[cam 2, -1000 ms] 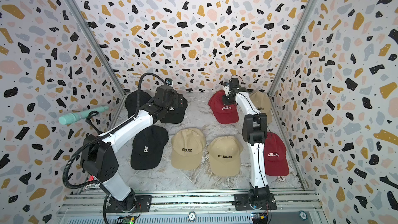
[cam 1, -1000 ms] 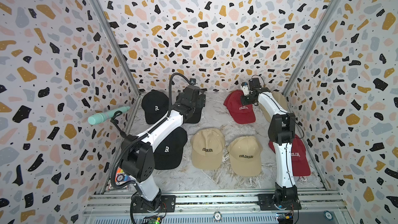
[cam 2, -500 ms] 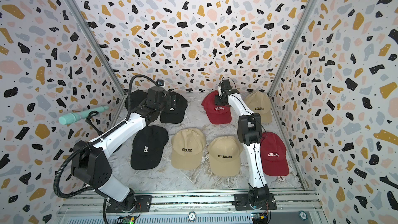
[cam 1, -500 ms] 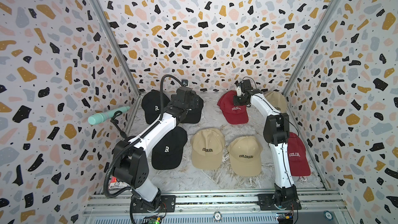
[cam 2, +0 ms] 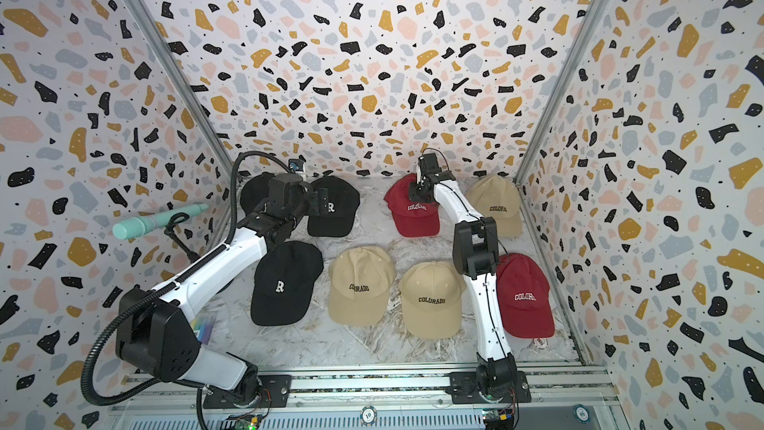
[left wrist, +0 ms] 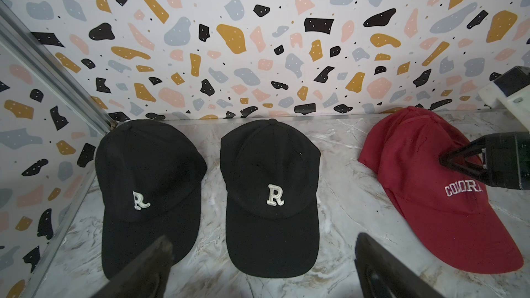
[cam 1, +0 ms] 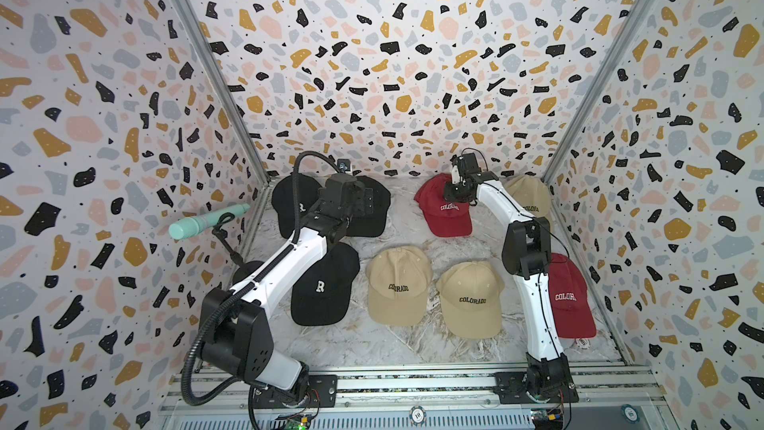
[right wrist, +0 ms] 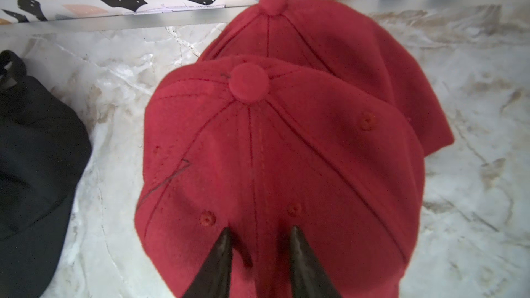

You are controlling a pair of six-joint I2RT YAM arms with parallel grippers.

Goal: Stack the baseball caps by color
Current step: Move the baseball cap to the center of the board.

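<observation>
Fingers of my right gripper (right wrist: 261,229) have just eased apart, letting the red cap (right wrist: 286,153) beneath them settle on the second red cap (right wrist: 344,38) just beyond, so only the third red cap (cam 1: 572,295), near my right arm's base, remains to add.

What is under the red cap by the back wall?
Under the top red cap lies a second red cap. Its button and the back of its crown peek out. Its brim and letters are covered.

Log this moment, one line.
left fingers open over black fabric R cap; right fingers parted on top dark red fabric cap; stacking unfinished
</observation>
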